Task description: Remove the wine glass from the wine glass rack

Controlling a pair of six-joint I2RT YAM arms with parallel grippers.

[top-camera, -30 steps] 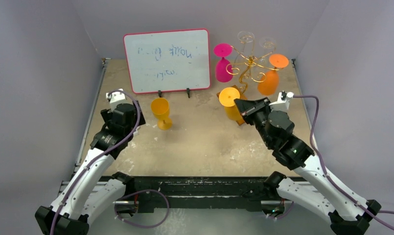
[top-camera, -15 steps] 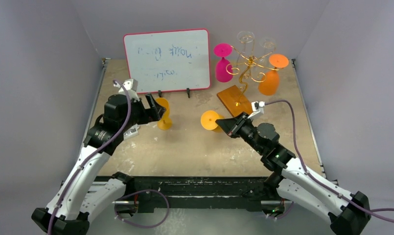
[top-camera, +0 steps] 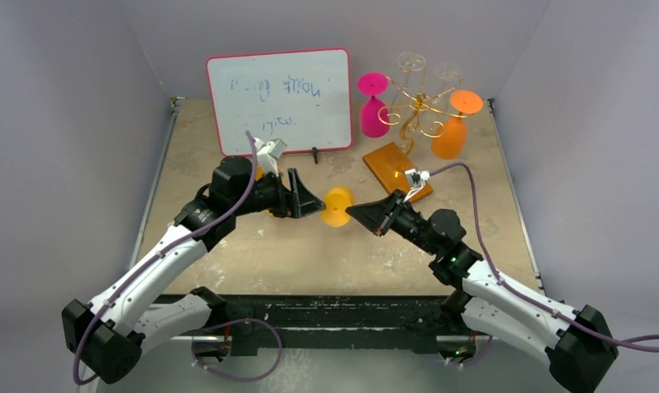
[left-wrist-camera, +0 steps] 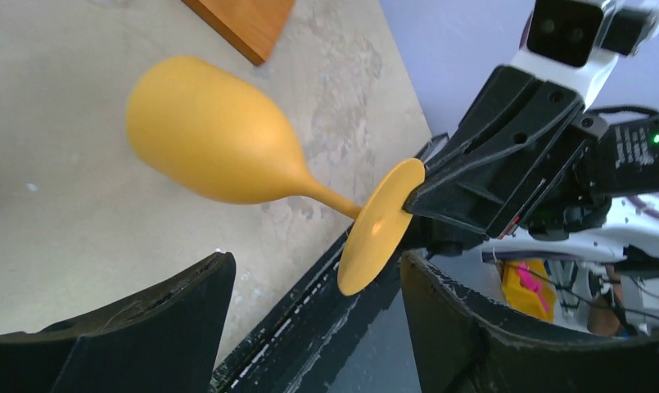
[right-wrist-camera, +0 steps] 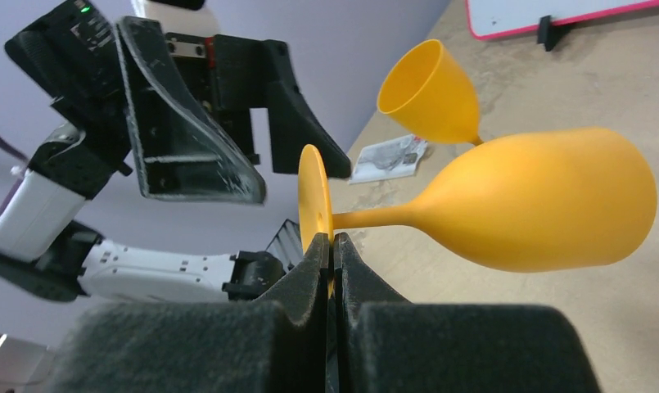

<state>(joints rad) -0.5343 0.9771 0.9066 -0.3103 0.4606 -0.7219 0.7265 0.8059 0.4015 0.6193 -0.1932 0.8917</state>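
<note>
Gold wire wine glass rack [top-camera: 418,105] on its orange-brown wooden base stands at the table's 1 o'clock. Left gripper [top-camera: 311,201], jaws wide and empty, sits at 9 o'clock of the right gripper [top-camera: 350,211]. The latter's jaws pinch the foot rim of the opaque yellow-orange wine glass [top-camera: 337,206], held upside down mid-table, 7 o'clock of the rack.
</note>
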